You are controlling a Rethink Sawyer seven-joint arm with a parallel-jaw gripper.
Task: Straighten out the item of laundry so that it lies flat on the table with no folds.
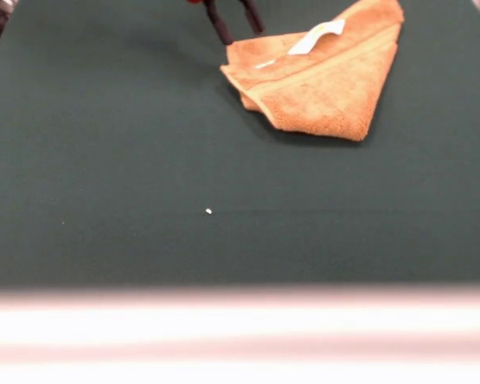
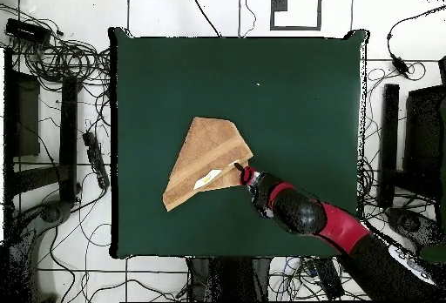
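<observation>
Towel (image 1: pixel 324 88), folded into a rough triangle with its white label (image 1: pixel 316 36) uppermost, is seen toward the counter's (image 1: pixel 104 160) far side, the gripper (image 1: pixel 234 24) with jaws apart just beside its corner; the top layer alone is best pinched and drawn outward.
</observation>
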